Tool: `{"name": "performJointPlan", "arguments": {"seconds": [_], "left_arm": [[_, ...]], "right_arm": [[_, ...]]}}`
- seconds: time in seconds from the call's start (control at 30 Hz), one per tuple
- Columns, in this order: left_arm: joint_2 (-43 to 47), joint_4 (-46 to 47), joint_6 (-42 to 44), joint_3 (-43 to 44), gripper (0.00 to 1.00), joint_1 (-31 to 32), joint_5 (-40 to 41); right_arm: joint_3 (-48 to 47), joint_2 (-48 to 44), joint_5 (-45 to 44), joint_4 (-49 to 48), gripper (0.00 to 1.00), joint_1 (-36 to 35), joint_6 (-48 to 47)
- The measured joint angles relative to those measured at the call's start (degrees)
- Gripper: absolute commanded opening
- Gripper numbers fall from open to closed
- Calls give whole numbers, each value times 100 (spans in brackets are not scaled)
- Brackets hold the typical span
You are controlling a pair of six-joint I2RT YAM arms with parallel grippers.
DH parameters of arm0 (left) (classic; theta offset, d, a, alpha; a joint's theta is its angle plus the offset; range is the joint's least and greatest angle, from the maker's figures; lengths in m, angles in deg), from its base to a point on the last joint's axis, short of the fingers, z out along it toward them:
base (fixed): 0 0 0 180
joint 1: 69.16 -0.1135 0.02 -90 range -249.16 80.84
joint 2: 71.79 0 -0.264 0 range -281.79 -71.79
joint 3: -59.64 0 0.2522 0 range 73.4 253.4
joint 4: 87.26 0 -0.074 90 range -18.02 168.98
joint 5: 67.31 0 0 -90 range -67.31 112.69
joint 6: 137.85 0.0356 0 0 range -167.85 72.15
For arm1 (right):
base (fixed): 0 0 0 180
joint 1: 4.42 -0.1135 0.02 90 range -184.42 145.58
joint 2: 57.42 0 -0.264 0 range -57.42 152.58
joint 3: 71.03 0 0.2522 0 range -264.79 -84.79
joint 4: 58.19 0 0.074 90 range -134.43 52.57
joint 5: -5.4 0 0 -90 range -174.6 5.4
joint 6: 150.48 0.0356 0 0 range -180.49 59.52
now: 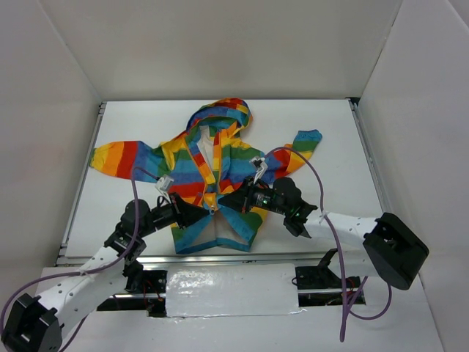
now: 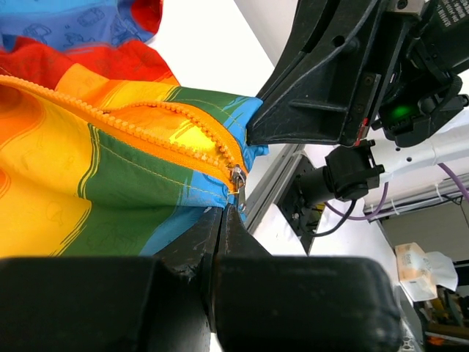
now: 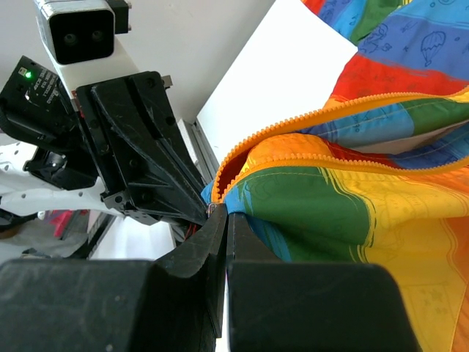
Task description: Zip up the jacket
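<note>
At zip base, L claw (image 1: 208,212) + R claw (image 1: 223,199) pinch jacket (image 1: 192,172).

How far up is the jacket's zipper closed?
Nearly all open: on the jacket, the slider sits at the bottom end, tooth rows spreading apart beyond it.

The rainbow-striped jacket (image 1: 187,158) lies front up, hood at 12 o'clock, sleeves toward 9 and 3. Its orange zipper (image 2: 168,143) is open, the slider at its bottom end.
</note>
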Motion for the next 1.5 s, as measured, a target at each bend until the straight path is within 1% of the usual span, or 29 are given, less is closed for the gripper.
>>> {"name": "performJointPlan", "arguments": {"seconds": [0.13,0.4,0.67,0.97,1.33,1.5], "left_arm": [[133,-127,133,13,0,2,68],[118,-557,284,286,0,2,140],[48,-597,293,448,0,0,-13],[-74,-389,275,452,0,-2,-363],[-70,-2,254,280,0,-2,-415],[-173,260,133,136,0,-4,-428]], "right_arm": [[0,-2,7,-4,0,0,4],[0,-4,-33,-26,0,0,4],[4,-15,-144,-153,0,0,48],[275,-260,-170,-332,0,0,343],[278,-251,-304,-367,0,0,935],[273,-160,-282,-365,0,0,994]]}}
